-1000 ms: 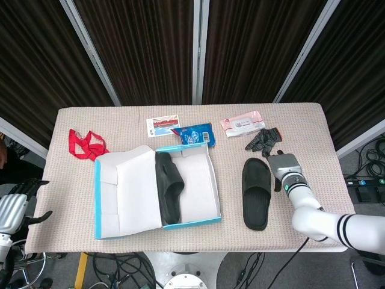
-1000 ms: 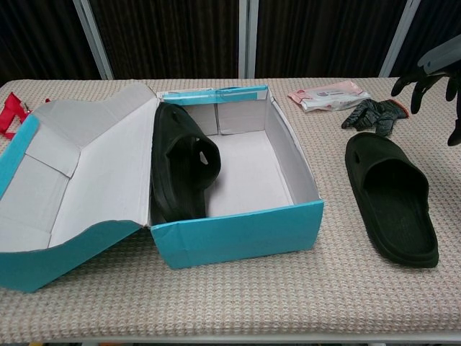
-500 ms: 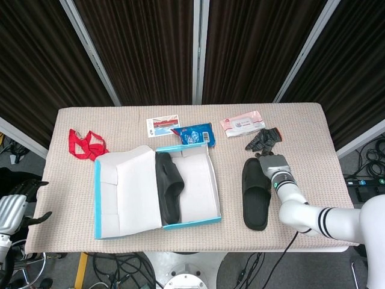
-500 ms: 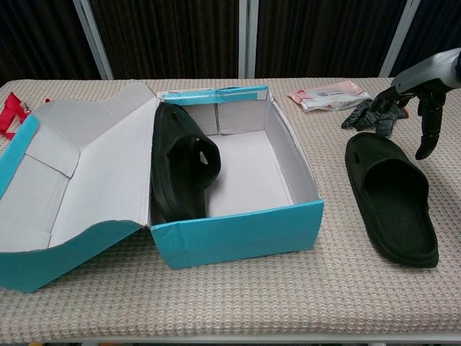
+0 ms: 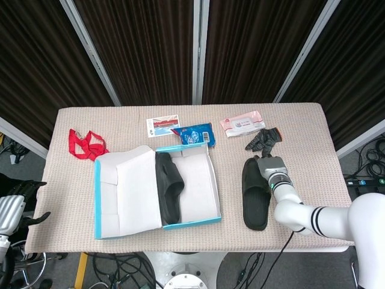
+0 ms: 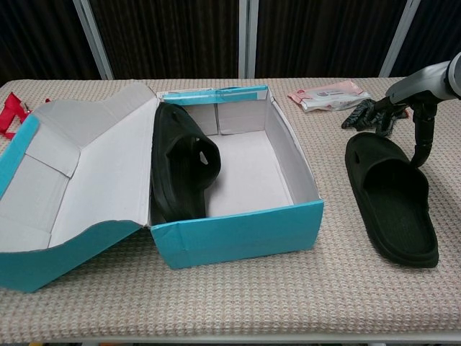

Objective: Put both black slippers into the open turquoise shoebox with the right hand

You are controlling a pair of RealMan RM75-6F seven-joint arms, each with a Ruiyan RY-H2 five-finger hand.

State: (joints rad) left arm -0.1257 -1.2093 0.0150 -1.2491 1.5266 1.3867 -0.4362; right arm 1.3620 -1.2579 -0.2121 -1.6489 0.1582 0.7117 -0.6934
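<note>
The open turquoise shoebox (image 5: pixel 191 224) (image 6: pixel 238 232) sits mid-table with its lid (image 5: pixel 129 189) folded out to the left. One black slipper (image 5: pixel 168 186) (image 6: pixel 180 169) stands on edge inside, against the box's left wall. The other black slipper (image 5: pixel 255 194) (image 6: pixel 392 198) lies flat on the table right of the box. My right hand (image 5: pixel 269 168) (image 6: pixel 410 101) hovers low over that slipper's far end, fingers apart; one finger (image 6: pixel 421 140) reaches down at its right rim. It grips nothing. My left hand (image 5: pixel 15 205) hangs off the table's left edge with its fingers apart, holding nothing.
Black gloves (image 5: pixel 264 139) (image 6: pixel 371 115) lie just behind the loose slipper, and a pink wipes pack (image 5: pixel 242 124) (image 6: pixel 330 95) beyond them. A blue packet (image 5: pixel 195 133) and a card (image 5: pixel 163 126) lie behind the box. A red ribbon (image 5: pixel 86 144) is at the far left.
My right hand has moved left and down from beside the loose slipper to over its far end. Both slippers and the box have stayed put.
</note>
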